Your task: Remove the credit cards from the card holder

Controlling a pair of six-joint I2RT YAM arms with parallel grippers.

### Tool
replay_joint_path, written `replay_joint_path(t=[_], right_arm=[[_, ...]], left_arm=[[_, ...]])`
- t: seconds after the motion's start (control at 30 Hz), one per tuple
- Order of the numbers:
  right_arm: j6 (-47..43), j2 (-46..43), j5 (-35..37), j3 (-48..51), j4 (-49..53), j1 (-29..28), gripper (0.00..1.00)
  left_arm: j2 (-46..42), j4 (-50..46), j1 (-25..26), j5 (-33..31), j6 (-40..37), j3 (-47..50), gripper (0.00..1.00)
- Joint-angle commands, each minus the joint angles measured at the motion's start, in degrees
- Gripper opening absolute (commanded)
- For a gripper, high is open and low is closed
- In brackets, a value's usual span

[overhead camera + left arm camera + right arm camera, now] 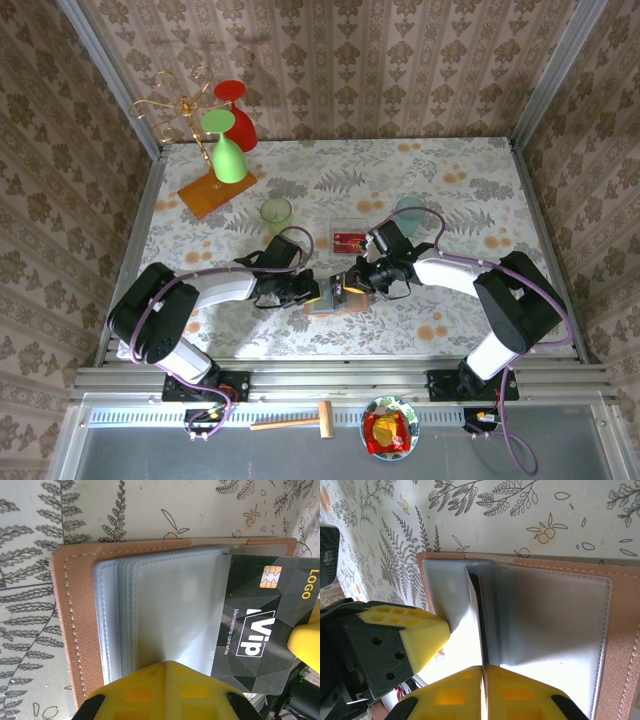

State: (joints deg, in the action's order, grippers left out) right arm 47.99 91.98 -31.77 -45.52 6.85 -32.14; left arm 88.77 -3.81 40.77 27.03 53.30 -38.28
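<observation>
Card holder [333, 300], tan leather-like bifold w/ grey-blue sleeves, lies open on floral worktop [450, 200] near front. Right tool [482, 690] pinches black plastic VIP card [260, 630], approx half out; left tool [167, 690] clenched, prob pinning holder. Other cards inside? can't tell.
</observation>
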Motion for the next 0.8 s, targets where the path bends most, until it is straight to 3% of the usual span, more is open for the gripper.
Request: replay_joint_path(t=[0.0, 0.47, 0.77], right_arm=[[-0.27, 0.02, 0.41, -0.01, 0.94, -0.25, 0.10], [-7.49, -6.58, 7.43, -4.60, 12.72, -0.03, 0.06], [-22.73, -7.52, 11.30, -10.71, 18.77, 0.76, 0.00]], left_arm=[[0.17, -2.07, -0.28, -0.75, -0.56, 1.29, 0.06], [-0.76, -2.17, -0.38, -0.76, -0.61, 0.91, 0.07], [-1.77, -0.18, -0.32, -0.51, 0.27, 0.58, 0.16]])
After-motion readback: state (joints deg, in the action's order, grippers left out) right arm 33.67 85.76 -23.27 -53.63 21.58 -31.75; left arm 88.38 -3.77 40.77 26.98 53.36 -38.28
